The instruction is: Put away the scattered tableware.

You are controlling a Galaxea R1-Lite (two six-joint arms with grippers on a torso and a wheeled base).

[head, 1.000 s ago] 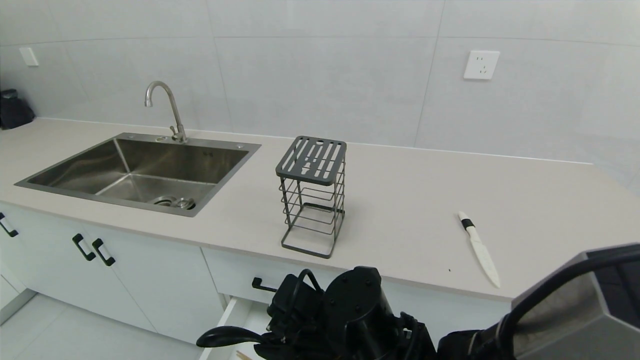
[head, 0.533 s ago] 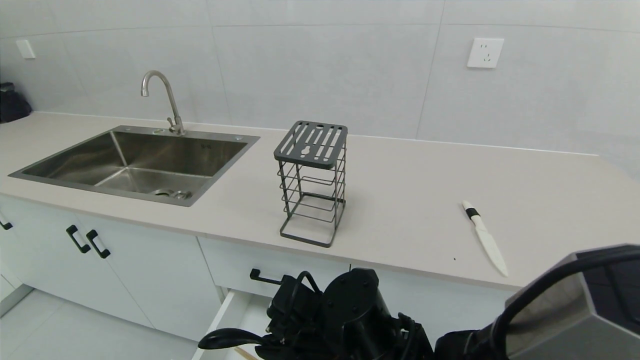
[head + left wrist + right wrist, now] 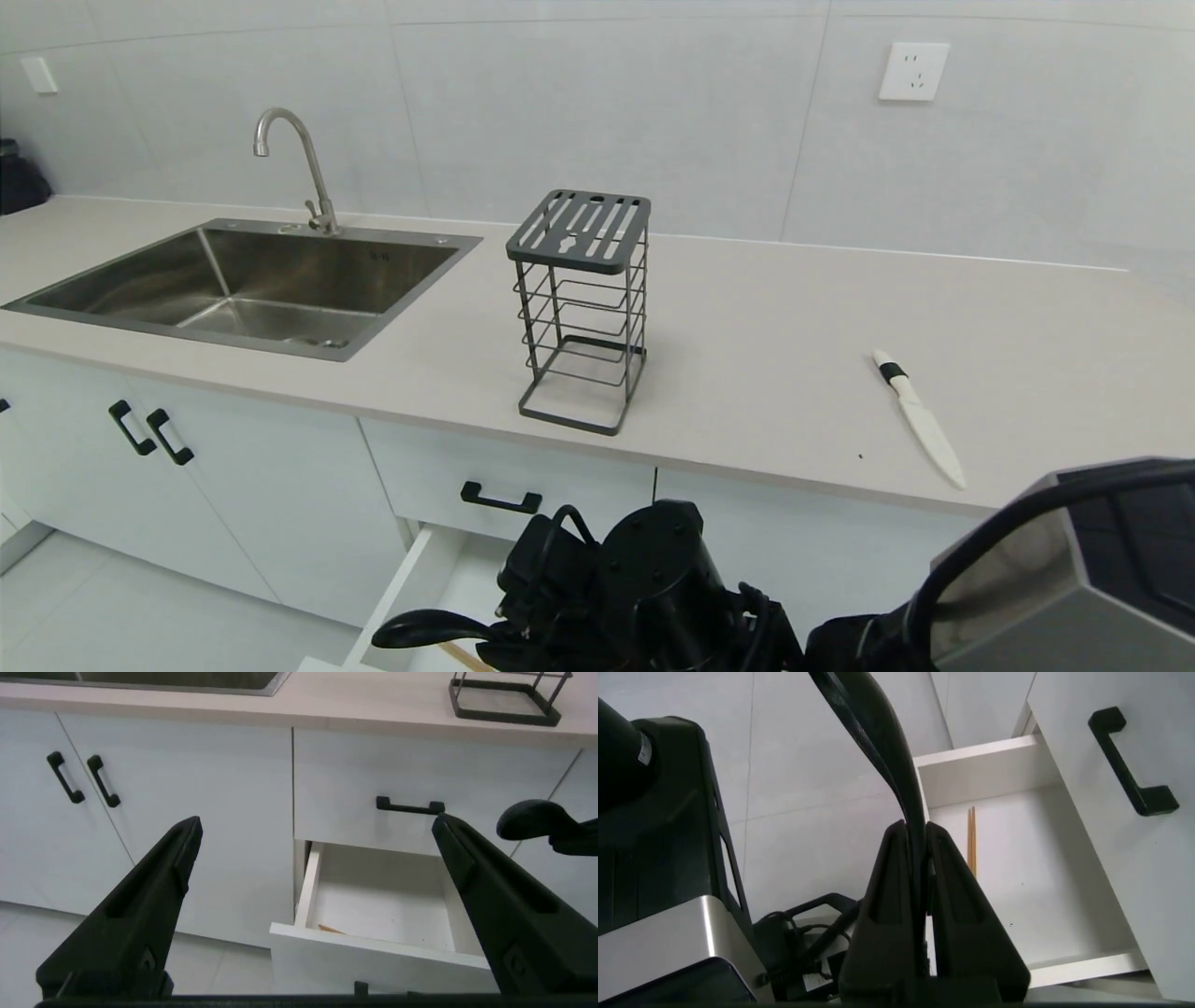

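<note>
My right gripper (image 3: 915, 840) is shut on the thin handle of a black spoon (image 3: 868, 728). It holds the spoon over the open white drawer (image 3: 1036, 859), below the counter's front edge. The spoon's rounded end (image 3: 425, 628) sticks out to the left in the head view. My left gripper (image 3: 318, 915) is open, with nothing between its fingers, and faces the same drawer (image 3: 383, 905). A pair of wooden chopsticks (image 3: 971, 840) lies inside the drawer. A white knife with a black band (image 3: 918, 417) lies on the counter at the right.
A dark wire rack (image 3: 581, 308) stands mid-counter. A steel sink (image 3: 252, 280) with a faucet (image 3: 294, 159) sits at the left. Above the open drawer (image 3: 411, 579) is a shut drawer with a black handle (image 3: 501, 501). Cupboard doors (image 3: 140, 439) lie to its left.
The whole head view has shifted, so the camera has moved: counter things sit higher in the picture and the drawer fronts show more. The spoon stays held.
</note>
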